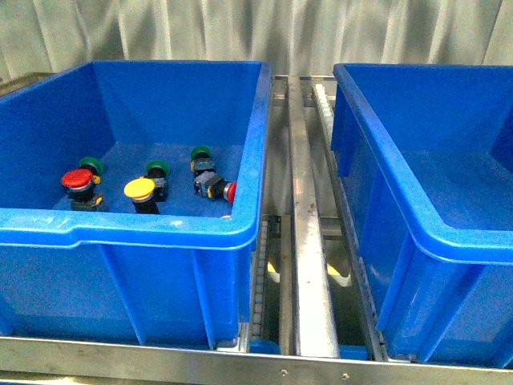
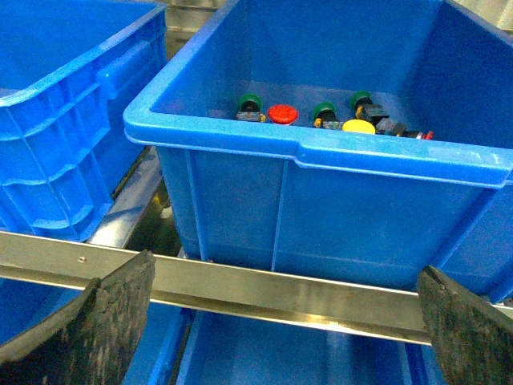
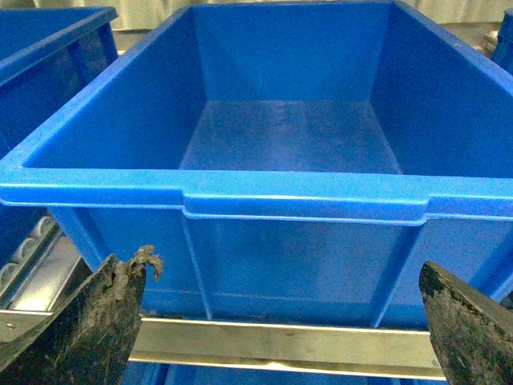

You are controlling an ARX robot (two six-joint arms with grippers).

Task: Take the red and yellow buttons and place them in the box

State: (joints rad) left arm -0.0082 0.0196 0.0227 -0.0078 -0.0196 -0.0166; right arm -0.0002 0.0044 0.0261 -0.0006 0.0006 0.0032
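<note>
Both claws are seen spread wide, with nothing between the fingers. The left claw (image 2: 286,265) is held low before the near wall of the left bin (image 1: 160,228) (a ready pose, it would seem, from which the contents can be looked over). The right claw (image 3: 282,261) is held likewise before the right bin (image 1: 465,247), which is shown empty and is judged to be the box meant for the drop.

All the buttons are found on the floor of the left bin. A red button (image 1: 78,179) is placed near the left wall, a yellow button (image 1: 139,188) near it toward the middle, and a second red button (image 1: 230,192) is tipped on its side by the right wall. Three green buttons (image 1: 156,168) are scattered among them and are to be left alone.

No pick has been begun. The left claw is judged the better placed for the first reach, though the rim must be cleared first.
</note>
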